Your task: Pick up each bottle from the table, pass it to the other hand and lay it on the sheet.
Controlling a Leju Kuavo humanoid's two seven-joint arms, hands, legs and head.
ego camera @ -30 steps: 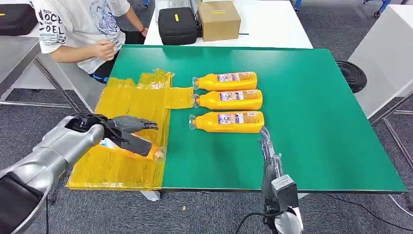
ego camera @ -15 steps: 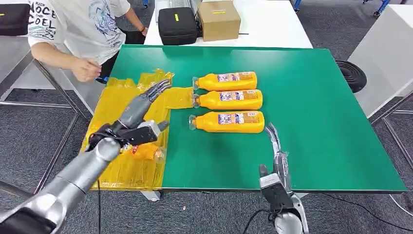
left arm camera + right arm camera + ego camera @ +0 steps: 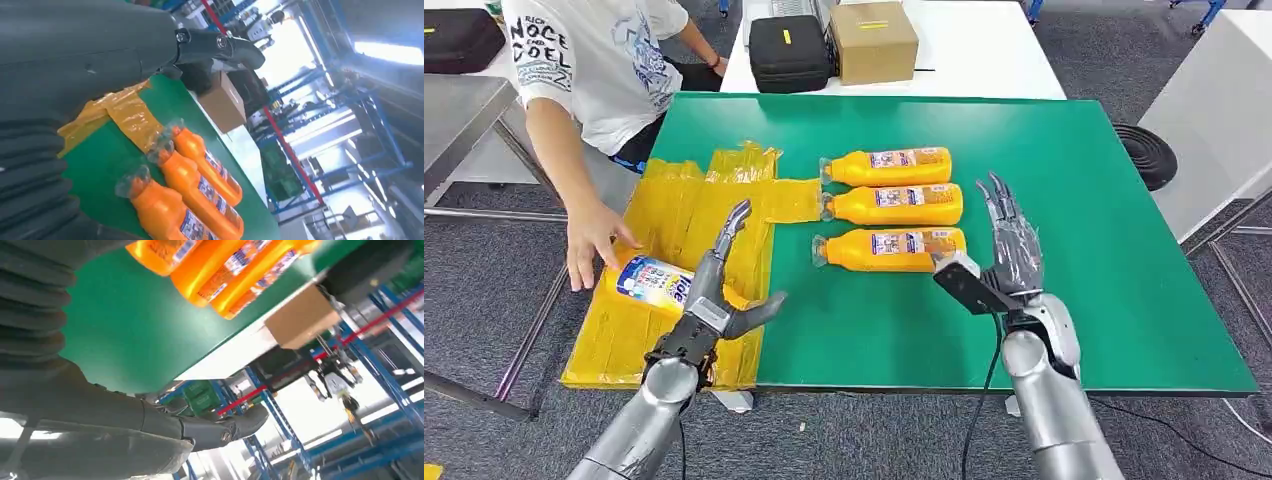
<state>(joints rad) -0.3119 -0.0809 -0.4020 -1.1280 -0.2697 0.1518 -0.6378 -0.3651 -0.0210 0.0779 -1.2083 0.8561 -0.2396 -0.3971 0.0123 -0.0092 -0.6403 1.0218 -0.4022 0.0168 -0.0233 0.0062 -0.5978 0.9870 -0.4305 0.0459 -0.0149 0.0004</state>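
Three orange bottles lie side by side on the green table: the far one [image 3: 889,166], the middle one [image 3: 894,204] and the near one [image 3: 892,250]. Another bottle [image 3: 656,282], its blue and white label facing up, lies on the yellow sheet [image 3: 679,210], with a person's hand [image 3: 589,245] against it. My left hand [image 3: 719,285] is open above the sheet's near right part, holding nothing. My right hand [image 3: 1006,250] is open with fingers spread, just right of the near bottle's base. The left wrist view shows the three bottles [image 3: 200,190] and the sheet [image 3: 125,107].
A black case [image 3: 789,50] and a cardboard box [image 3: 874,40] sit on the white table beyond. The person sits at the far left corner. A black round object [image 3: 1146,152] lies on the floor to the right. The table's right half is bare green [image 3: 1104,260].
My left hand drew back from the bottle on the sheet. My right hand moved from the table's front edge to beside the near bottle. The person's hand reached the sheet bottle, which now lies further left.
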